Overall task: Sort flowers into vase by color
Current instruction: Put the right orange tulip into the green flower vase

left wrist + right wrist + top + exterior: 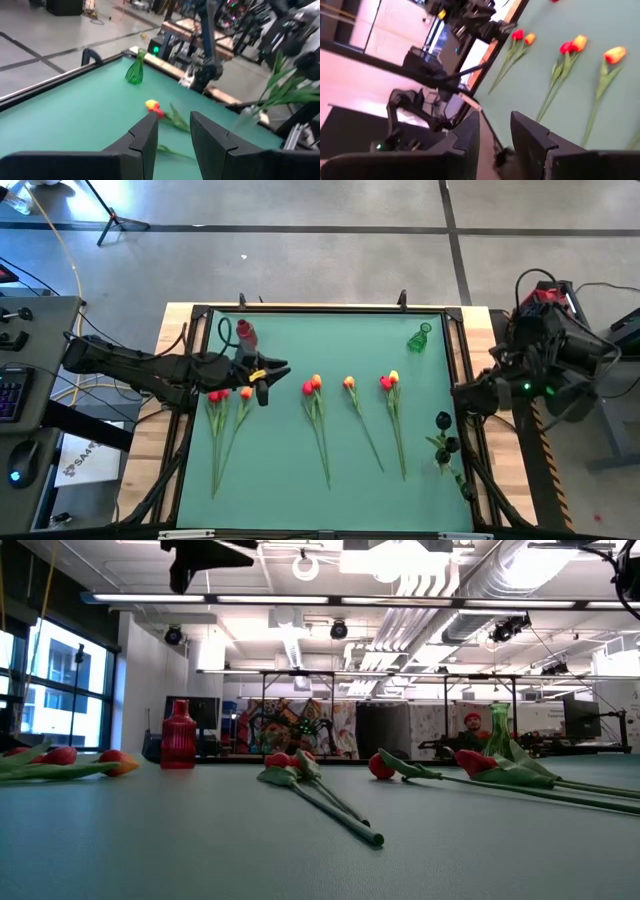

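green felt covers the table (300,490), and on it we see the flowers (316,386) lying flat in loose pairs: red and orange heads near the left side (218,395), a red and orange pair at the middle, a single orange one (349,383), and a red and yellow pair (389,381) further right. a red vase (246,334) stands at the far left and a green vase (419,338) at the far right, both without flowers. our left gripper (284,368) hovers above the table beside the red vase, fingers (145,137) apart and holding nothing. our right gripper (495,135) waits off the table's right edge, fingers apart with nothing between them.
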